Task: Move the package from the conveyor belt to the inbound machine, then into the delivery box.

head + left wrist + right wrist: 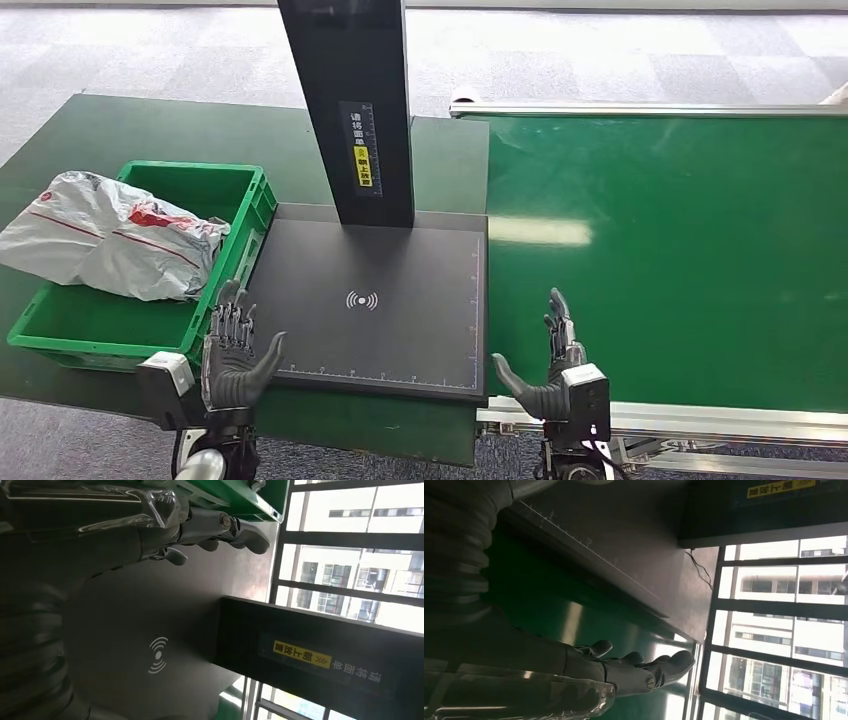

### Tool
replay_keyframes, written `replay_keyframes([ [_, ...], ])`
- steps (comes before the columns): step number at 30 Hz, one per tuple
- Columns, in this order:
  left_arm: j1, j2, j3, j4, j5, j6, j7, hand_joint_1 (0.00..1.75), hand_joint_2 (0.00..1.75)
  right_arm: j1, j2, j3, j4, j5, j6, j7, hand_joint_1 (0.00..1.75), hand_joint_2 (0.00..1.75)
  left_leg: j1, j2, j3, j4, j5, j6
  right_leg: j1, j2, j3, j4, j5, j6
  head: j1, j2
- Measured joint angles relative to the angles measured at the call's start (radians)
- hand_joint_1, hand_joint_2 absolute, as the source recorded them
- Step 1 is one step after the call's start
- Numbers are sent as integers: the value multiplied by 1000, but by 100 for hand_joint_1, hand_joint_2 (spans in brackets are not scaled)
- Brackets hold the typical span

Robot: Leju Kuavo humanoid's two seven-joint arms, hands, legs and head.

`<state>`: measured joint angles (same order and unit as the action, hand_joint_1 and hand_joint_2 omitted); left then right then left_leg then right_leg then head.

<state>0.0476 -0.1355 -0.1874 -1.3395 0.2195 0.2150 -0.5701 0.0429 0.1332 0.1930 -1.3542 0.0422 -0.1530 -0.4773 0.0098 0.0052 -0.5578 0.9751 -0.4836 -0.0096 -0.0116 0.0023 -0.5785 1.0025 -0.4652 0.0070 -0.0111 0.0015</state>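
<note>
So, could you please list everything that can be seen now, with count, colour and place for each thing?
package: one, white-grey plastic bag with red marks, lying in the crate and hanging over its far-left rim
delivery box: one, green plastic crate, left of the scanner plate
inbound machine plate: one, black, flat, with a white wireless symbol, centre, nothing on it
machine post: one, black, upright, with a yellow label, at the back of the plate
conveyor belt: one, green with a silver frame, on the right, no package on it
table: one, dark green, under the crate and the machine
left hand: one, dark grey, open, at the plate's near-left corner
right hand: one, dark grey, open, at the belt's near edge
</note>
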Motion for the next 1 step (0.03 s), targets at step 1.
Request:
replay_keyframes([
  [1,5,-1,-9,0,1,9,-5,0,175,0,1,3,5,-2,0,0,0,175,0,0,0,0,0,0,0,0,0,0,0,0,0,0],
])
